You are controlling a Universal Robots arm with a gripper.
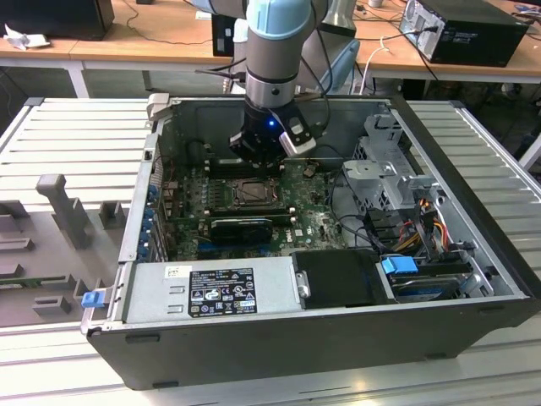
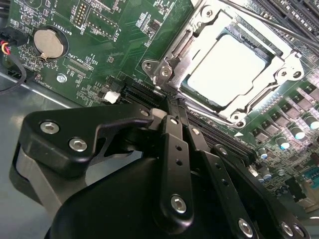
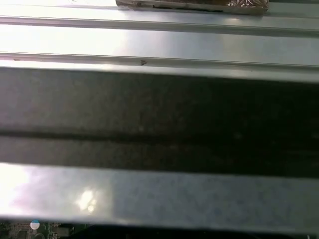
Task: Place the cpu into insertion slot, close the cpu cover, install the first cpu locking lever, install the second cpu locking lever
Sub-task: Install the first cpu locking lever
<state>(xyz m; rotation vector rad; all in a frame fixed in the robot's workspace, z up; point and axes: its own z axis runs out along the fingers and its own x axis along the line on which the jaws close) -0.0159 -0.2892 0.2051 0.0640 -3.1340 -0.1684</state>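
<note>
The cpu [image 2: 227, 67] lies flat in the insertion slot [image 2: 164, 69], its pale silver top showing. The cpu cover [image 2: 199, 32] is folded down over it as a metal frame around the chip's edges. In the second wrist view my gripper [image 2: 172, 102] is shut, its two black fingers [image 2: 174, 149] pressed together with nothing visible between them. Their tips sit at the socket's corner, beside a thin metal lever end. In the exterior view the gripper [image 1: 258, 156] hangs just behind the socket [image 1: 254, 193] inside the open computer case.
A coin battery [image 2: 49, 42] and black memory slots [image 2: 294, 15] flank the socket on the green board. A long black card [image 1: 241, 227], the power supply [image 1: 211, 292], a drive cage [image 1: 385, 173] and loose cables [image 1: 347, 224] crowd the case. The case wall [image 3: 159, 114] is close by.
</note>
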